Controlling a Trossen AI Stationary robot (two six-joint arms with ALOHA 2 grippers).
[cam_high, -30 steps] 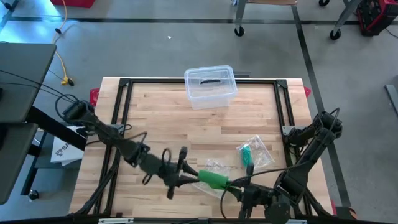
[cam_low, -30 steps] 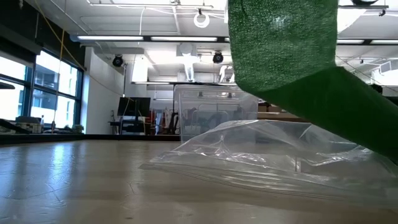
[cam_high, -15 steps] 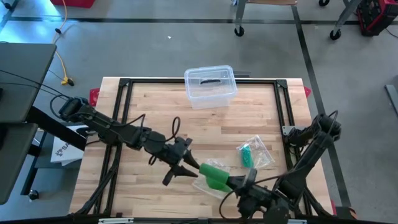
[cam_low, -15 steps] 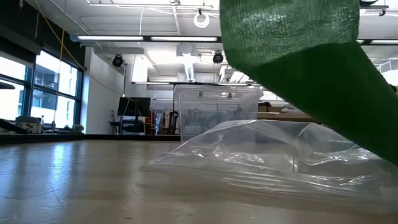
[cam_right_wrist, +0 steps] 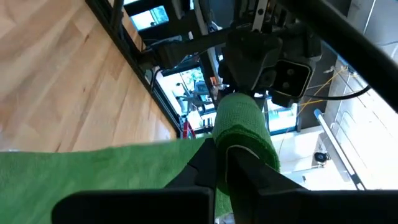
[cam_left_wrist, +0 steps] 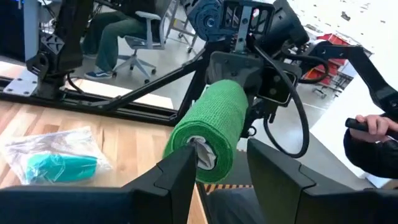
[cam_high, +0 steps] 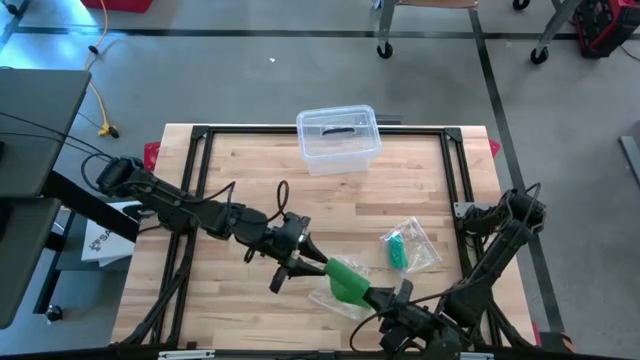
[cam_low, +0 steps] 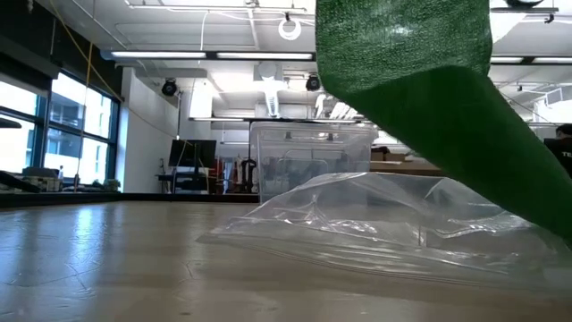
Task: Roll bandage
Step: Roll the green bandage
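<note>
High view, lower centre: the green bandage roll (cam_high: 347, 280) hangs above the table between both arms. The left gripper (cam_high: 312, 263), fingers apart, straddles the roll's end; the right gripper (cam_high: 388, 300), closed, pinches the roll's other end. Rolling looks partly done, with tail left.

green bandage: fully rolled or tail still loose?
Tail loose. The green bandage is mostly a roll, but a flat strip hangs loose from it.

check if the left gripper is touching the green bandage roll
Cannot tell. In the left wrist view the left gripper has its fingers open either side of the green bandage roll's end, with no plain contact or gap.
</note>
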